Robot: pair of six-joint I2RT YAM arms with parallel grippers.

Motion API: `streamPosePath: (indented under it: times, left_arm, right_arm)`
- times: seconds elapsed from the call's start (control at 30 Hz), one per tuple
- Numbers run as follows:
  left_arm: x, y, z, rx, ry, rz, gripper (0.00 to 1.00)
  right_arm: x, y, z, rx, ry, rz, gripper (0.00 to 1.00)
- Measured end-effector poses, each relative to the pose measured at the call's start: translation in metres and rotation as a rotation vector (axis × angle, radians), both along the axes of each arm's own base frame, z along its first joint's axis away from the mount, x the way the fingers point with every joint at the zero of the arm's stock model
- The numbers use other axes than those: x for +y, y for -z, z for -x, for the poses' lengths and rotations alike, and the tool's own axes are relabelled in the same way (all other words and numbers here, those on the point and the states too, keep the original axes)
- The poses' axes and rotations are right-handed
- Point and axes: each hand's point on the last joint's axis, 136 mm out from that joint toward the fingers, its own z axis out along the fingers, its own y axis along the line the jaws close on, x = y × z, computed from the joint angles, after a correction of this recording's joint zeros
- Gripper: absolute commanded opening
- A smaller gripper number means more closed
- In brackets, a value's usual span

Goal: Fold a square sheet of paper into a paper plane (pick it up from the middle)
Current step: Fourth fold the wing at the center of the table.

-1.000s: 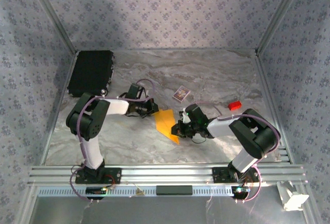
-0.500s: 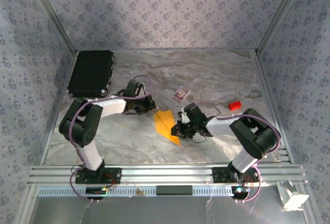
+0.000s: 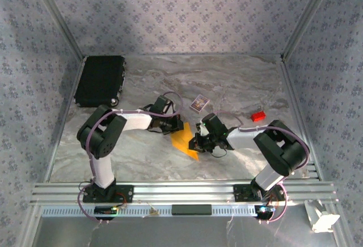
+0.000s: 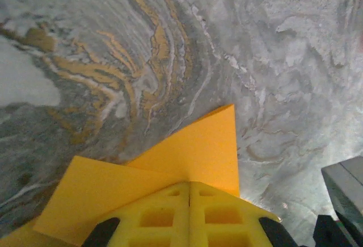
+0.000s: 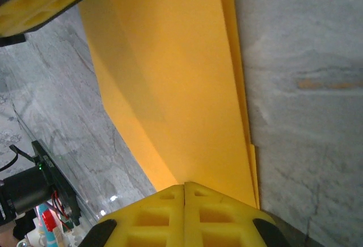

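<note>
Wallpapered walls [image 3: 181, 8] in a pale lilac floral print close us in on three sides, and below them lies the table [image 3: 244, 82], a smooth grey marble-look sheet with swirling veins. Both arms reach in towards the middle. At the far left sits a black case [image 3: 100, 80], rectangular and matt.

Now to the centre: the sheet of paper [image 3: 182, 139] lies flat on the table between the two grippers, thin orange-yellow stock already creased into an angular, pointed shape with layered edges. From the left wrist we see a triangular flap [image 4: 193, 150] running to a sharp corner; from the right wrist a long smooth panel [image 5: 170, 76] with stacked edges along its right side.

The left gripper [image 3: 177, 125] has come to the paper's far-left edge, its ribbed yellow fingers [image 4: 170, 218] pressed flat together, tips on the paper. The right gripper [image 3: 197, 143] meets the paper's near-right edge, jaws likewise closed tight, tips at the sheet. Whether either nips a layer, we cannot tell.

Just beyond, a small patterned card [image 3: 198, 103] lies on the marble, and to the right a tiny red block [image 3: 258, 116].
</note>
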Motion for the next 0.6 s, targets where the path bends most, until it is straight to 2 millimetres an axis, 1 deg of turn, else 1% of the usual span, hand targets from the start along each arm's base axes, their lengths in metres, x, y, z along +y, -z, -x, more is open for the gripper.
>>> streamPosePath:
  times: [0.07,0.1,0.23,0.3,0.33,0.37,0.43,0.6]
  left_arm:
    - [-0.001,-0.001,-0.002,-0.004,-0.006,0.006,0.00]
    - [-0.001,-0.001,-0.002,-0.004,-0.007,0.006,0.00]
    - [-0.001,0.000,-0.003,-0.007,-0.014,0.006,0.00]
    - [-0.001,0.000,-0.003,-0.008,-0.015,0.009,0.00]
    - [0.000,0.000,-0.003,-0.009,-0.018,0.012,0.00]
    - [0.000,0.000,-0.003,-0.011,-0.021,0.016,0.00]
    - [0.000,0.000,-0.002,-0.014,-0.028,0.023,0.00]
    - [0.000,0.000,-0.003,-0.014,-0.042,0.035,0.00]
  right_arm:
    - [-0.003,-0.007,-0.001,-0.010,0.011,0.003,0.00]
    - [-0.005,-0.014,-0.002,-0.023,0.023,0.002,0.01]
    - [-0.017,-0.050,-0.006,-0.106,0.078,-0.022,0.07]
    - [-0.024,-0.061,-0.004,-0.122,0.111,-0.041,0.12]
    - [-0.028,-0.062,-0.001,-0.119,0.129,-0.045,0.16]
    - [-0.032,-0.060,0.002,-0.107,0.145,-0.044,0.19]
    - [-0.040,-0.050,0.012,-0.066,0.168,-0.026,0.23]
    - [-0.048,-0.023,0.037,0.041,0.188,0.019,0.24]
